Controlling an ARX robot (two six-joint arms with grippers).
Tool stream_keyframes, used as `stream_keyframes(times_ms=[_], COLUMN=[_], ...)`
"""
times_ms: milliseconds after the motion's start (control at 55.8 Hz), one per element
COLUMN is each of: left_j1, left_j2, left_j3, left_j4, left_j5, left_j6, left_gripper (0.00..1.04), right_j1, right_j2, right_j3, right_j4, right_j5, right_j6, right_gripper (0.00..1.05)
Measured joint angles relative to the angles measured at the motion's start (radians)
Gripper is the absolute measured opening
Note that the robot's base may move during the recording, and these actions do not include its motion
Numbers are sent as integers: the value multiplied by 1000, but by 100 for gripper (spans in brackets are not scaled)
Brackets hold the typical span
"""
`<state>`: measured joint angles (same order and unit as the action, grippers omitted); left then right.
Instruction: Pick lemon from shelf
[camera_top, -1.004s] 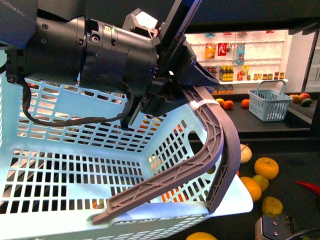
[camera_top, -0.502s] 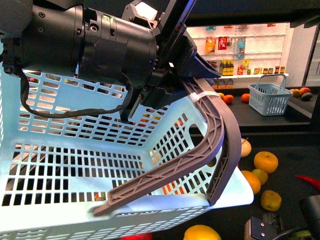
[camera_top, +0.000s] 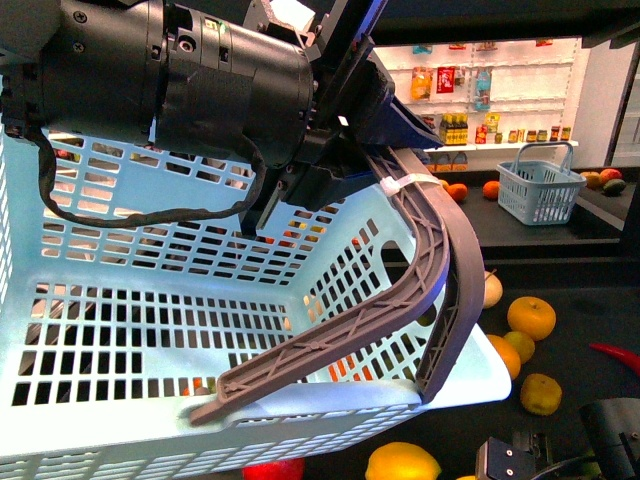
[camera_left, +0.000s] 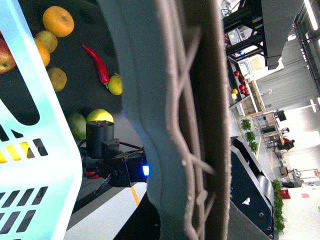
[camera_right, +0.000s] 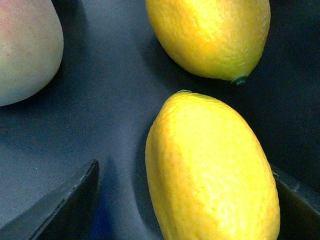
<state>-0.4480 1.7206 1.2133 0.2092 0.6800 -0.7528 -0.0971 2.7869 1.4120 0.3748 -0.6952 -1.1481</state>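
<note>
The right gripper (camera_right: 180, 200) is open wide, with nothing in its grasp. Its two dark fingertips (camera_right: 65, 205) reach down on either side of the lemon (camera_right: 210, 170), which lies on its side on the dark deck of the shelf (camera_right: 110, 100). One finger stands clear of the fruit, while the other is just behind its far edge, and I cannot tell whether that one touches. This straddling looks like preparation for a squeeze across the lemon's narrower width, so the step in hand seems to be the final approach before closing. A second lemon (camera_right: 210, 35) lies near the tip of the first, and a pale reddish-green fruit (camera_right: 25, 45) sits off to one side. Both are close enough that a finger drifting outward could nudge them. The left gripper (camera_top: 375, 140) sits at the top of the grey handle (camera_top: 430, 260) of a light blue basket (camera_top: 150, 300), which hangs tilted beside the fruit, probably to receive the lemon. A white tie wraps the handle there, and the arm hides the fingers — so I cannot tell how firmly, or whether, they clamp it.
</note>
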Motion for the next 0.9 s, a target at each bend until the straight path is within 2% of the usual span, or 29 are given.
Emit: stream_keyframes(times_ms=[197,305,466,574,717,896], left_j1=[0,0,0,0,0,0], left_j2=[0,0,0,0,0,0], left_j3=[0,0,0,0,0,0], left_j4=[0,0,0,0,0,0], left_j5=[0,0,0,0,0,0], left_j6=[0,0,0,0,0,0], left_gripper=[9,9,9,9,9,9], right_j1=[-3,-22,-71,-137,-191,-147], right_j2=[-2,-54,-176,-328,-489,-763], right_j3=[-4,-84,-202,-326,-462,-611], right_j4=[42,179,367,526,637,687], right_j5=[17,10,0,15,31,8], right_j6=[38,145,303,449,568,717], right_gripper=[67,52,49,49,49,49])
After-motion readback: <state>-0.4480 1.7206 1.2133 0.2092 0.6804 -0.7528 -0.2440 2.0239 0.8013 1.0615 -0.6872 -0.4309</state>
